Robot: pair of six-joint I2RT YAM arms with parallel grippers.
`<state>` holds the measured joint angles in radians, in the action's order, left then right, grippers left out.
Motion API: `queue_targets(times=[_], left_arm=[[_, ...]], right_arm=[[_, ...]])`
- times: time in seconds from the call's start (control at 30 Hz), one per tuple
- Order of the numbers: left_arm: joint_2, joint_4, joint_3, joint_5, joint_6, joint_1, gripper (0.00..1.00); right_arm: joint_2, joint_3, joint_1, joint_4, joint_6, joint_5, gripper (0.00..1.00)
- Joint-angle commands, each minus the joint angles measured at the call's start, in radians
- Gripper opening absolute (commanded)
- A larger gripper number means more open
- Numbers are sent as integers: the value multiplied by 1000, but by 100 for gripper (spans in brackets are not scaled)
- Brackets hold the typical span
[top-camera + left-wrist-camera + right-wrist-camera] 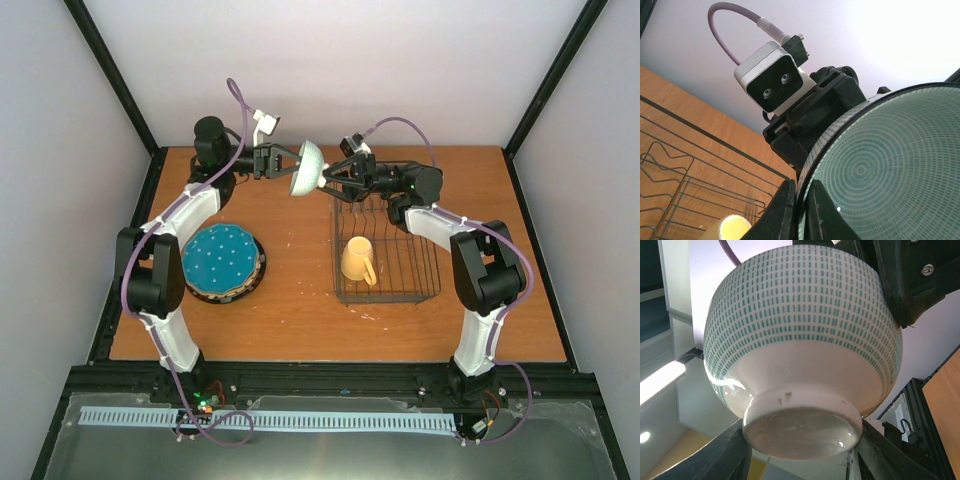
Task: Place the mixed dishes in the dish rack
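The small pale green bowl [308, 168] with teal dashes hangs in the air on its side, left of the dish rack [388, 298]. My left gripper [290, 165] is shut on its rim, one finger inside and one outside [802, 187]. My right gripper [325, 180] closes on the bowl's foot ring from the other side [802, 440], a finger touching each side. The bowl fills the right wrist view [800, 340] and the right of the left wrist view [875, 170]. The pale yellow mug [358, 260] lies in the rack. The teal dotted plate [221, 258] tops a stack at the left.
The rack's wires [670, 165] and the mug's end [727, 227] show left of the bowl in the left wrist view. The right wrist's camera [771, 82] is close behind the bowl. Other plates' edges [252, 282] show under the teal plate.
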<state>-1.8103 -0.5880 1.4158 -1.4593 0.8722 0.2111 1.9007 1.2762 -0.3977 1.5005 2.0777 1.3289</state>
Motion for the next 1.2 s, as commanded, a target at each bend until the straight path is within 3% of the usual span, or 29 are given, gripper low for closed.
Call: queue_targets(times=[0.0,0.1,0.2,0.4,0.47,0.83,1.0,1.17], left_arm=[[8,9,49,41,-32,10,1],[12,17,48,42,-36,10,1],[14,31,45,43,-47,10,1],[9,37,48,43,-55,10,1],[9,45,46,43,-61,10,2],[15,188,61,56,-155,10,23],[2,225,86,55,-179,10,26],[-16,260,118,63,-197,10,45]], right_arm=[[-32,15,-29,176,47,-25,52],[-18,35,-27,176,51,-31,55],[-3,63,-27,176,57,-36,50],[12,98,-28,176,61,-41,21],[12,101,-28,176,60,-42,4],[2,63,-4,169,24,-87,3],[-29,21,21,132,-22,-90,3],[-55,-25,44,109,-54,-87,3]])
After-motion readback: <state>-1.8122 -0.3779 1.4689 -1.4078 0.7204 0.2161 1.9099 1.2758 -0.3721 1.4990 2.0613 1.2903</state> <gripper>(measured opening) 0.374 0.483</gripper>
